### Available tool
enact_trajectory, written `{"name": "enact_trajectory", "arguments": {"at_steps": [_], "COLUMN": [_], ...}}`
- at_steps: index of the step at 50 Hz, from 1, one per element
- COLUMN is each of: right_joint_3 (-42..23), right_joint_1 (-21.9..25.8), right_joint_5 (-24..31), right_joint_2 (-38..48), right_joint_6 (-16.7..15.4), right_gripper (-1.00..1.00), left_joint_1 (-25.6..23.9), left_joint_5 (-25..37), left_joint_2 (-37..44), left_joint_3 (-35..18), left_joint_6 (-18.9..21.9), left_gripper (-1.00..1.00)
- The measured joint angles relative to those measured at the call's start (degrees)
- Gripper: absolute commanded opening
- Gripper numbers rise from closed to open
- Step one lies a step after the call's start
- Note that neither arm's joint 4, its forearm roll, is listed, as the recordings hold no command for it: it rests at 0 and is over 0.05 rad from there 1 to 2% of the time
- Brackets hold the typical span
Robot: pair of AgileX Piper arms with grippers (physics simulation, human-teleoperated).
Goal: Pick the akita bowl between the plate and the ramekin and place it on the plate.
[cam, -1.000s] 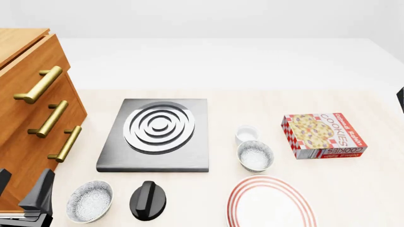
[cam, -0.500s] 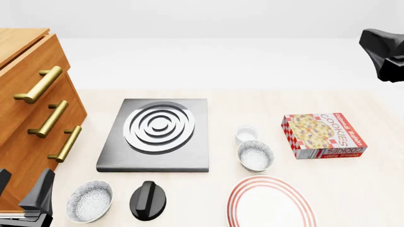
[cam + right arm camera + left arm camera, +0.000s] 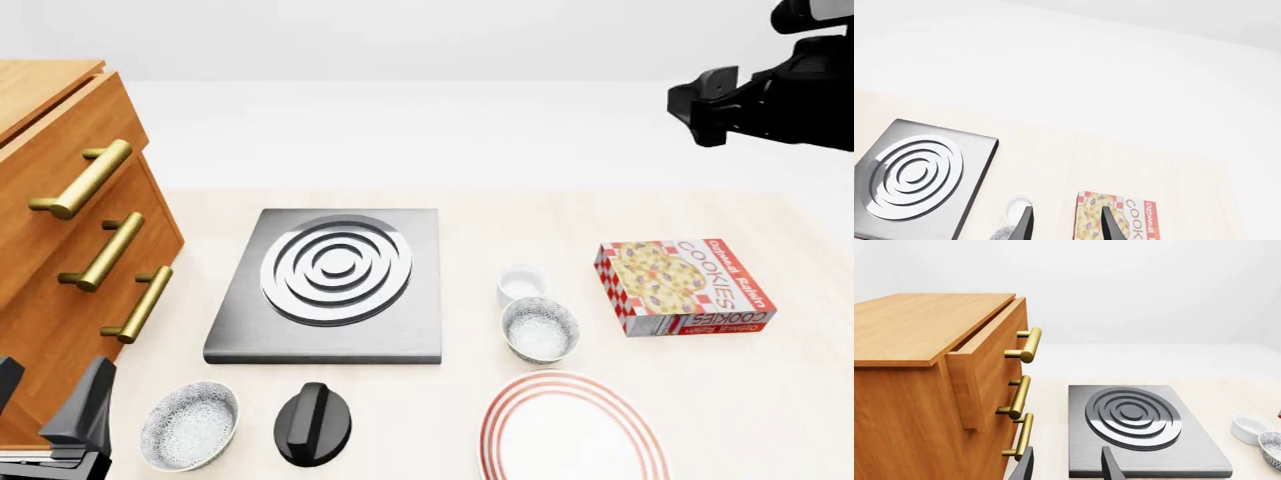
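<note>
Front view is showing the akita bowl [image 3: 539, 329] sitting on the pale surface [image 3: 747, 390] between the ramekin [image 3: 522, 283] just behind it and the plate [image 3: 574, 428] just in front, touching neither gripper. High at the far right, the right gripper [image 3: 694, 105] is hanging well above a cookie box [image 3: 685, 286], its jaws parted with nothing between them. At the near left corner, the left gripper [image 3: 51, 420] is resting beside a second bowl [image 3: 190, 425], jaws also released.
</note>
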Motion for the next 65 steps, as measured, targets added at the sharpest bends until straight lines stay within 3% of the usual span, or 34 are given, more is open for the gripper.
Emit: {"name": "enact_trajectory", "arguments": {"at_steps": [34,65], "right_joint_3": [0.74,7.24], "right_joint_1": [-1.93,-0.04], "right_joint_5": [0.07,-6.83], "right_joint_2": [16.84,25.36], "right_joint_6": [5.23,10.90], "right_gripper": [1.00,1.00], "left_joint_1": [0.00,0.00], "left_joint_5": [0.00,0.00], "left_joint_2": [0.00,0.00], "left_joint_3": [0.00,0.00], "left_joint_6": [0.00,0.00], "left_gripper": [1.00,1.00]}}
